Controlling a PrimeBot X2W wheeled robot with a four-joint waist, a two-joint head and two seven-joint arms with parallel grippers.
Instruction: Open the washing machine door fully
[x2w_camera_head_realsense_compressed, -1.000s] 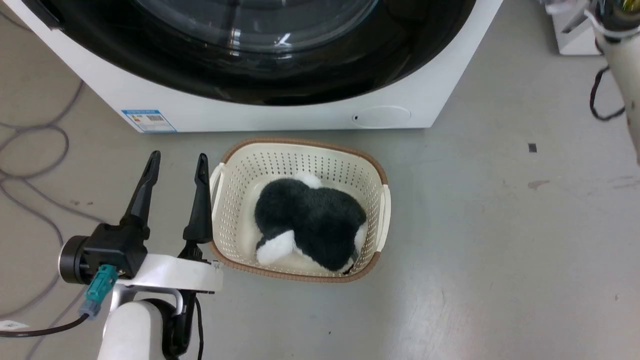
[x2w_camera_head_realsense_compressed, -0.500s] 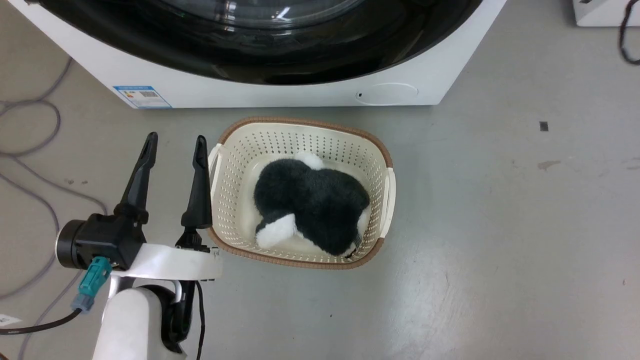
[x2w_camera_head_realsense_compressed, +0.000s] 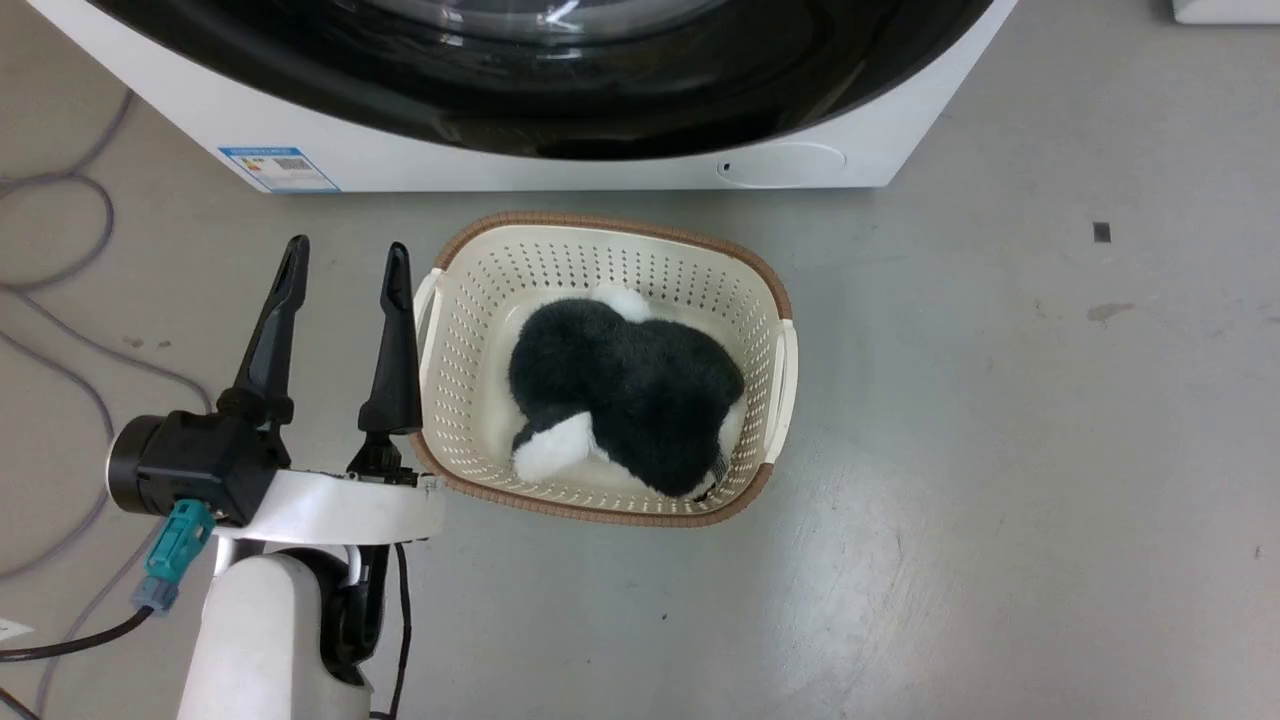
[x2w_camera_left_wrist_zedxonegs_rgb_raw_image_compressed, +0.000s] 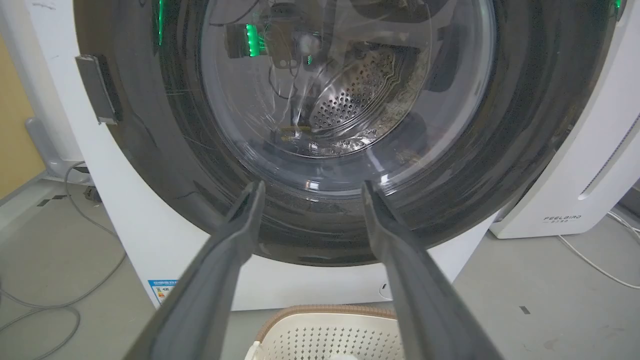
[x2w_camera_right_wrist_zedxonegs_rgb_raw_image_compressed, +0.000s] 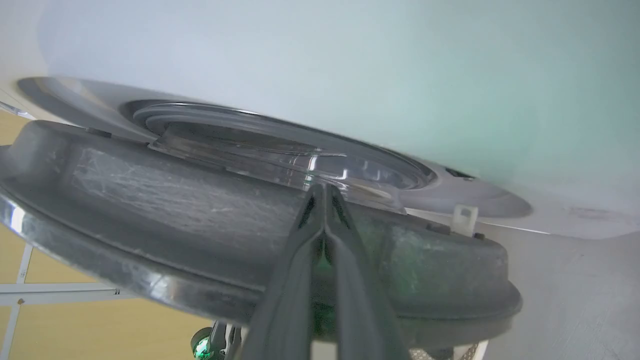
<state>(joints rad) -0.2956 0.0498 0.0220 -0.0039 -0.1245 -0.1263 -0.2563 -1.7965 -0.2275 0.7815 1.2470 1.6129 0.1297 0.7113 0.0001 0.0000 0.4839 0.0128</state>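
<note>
Right wrist view: right gripper (x2w_camera_right_wrist_zedxonegs_rgb_raw_image_compressed: 325, 187) fingers pressed together, gripping nothing, tips at the washing machine door (x2w_camera_right_wrist_zedxonegs_rgb_raw_image_compressed: 150, 200), inner face; advise steady outward push. Left gripper (x2w_camera_head_realsense_compressed: 347, 246) spread, empty.

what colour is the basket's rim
Brown, on a cream basket; best seen in the head view.

This looks like a robotics test lab or workshop bay, not a lived-in laundry room. A white washing machine (x2w_camera_head_realsense_compressed: 500, 175) stands on a bare, scuffed grey concrete floor (x2w_camera_head_realsense_compressed: 1000, 450). Loose grey cables (x2w_camera_head_realsense_compressed: 105, 212) trail across the floor, which also carries a small dark square mark (x2w_camera_head_realsense_compressed: 1101, 231). A second white appliance marked FEELBIRD (x2w_camera_left_wrist_zedxonegs_rgb_raw_image_compressed: 590, 165) stands just beside the machine, and a plain yellow wall (x2w_camera_left_wrist_zedxonegs_rgb_raw_image_compressed: 15, 125) shows behind. In front, a perforated cream basket (x2w_camera_head_realsense_compressed: 600, 505) holds a black-and-white plush toy (x2w_camera_head_realsense_compressed: 620, 400).
</note>
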